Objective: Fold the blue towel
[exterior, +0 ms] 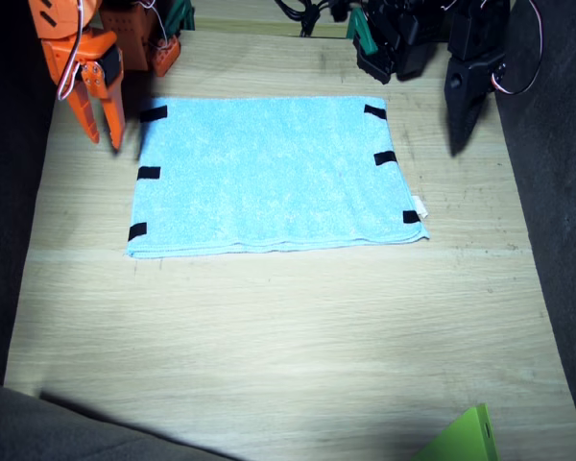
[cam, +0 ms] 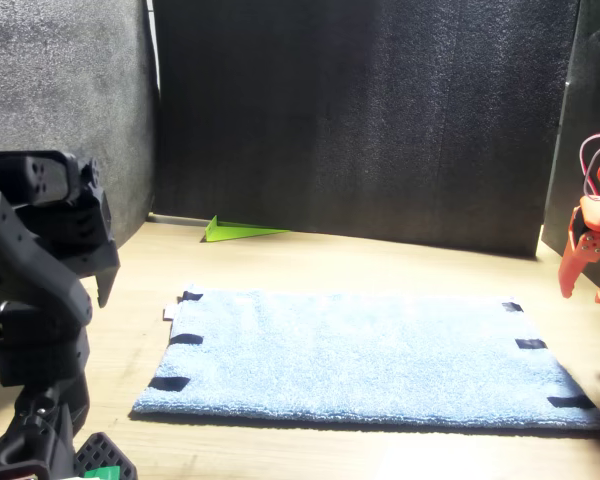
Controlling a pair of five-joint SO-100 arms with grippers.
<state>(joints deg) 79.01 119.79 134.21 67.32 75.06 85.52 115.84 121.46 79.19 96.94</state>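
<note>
The right arm's orange fingers (exterior: pixel 104 120) stand slightly parted just beside the blue towel (exterior: pixel 269 178); the left arm's black fingers (exterior: pixel 461 120) are too dark to judge. The towel lies flat on the table (exterior: pixel 288 336).

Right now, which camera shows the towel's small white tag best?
The fixed view: the white tag juts clear from the blue towel against bare table. The front view shows it only as a small low sliver at the towel's edge.
</note>
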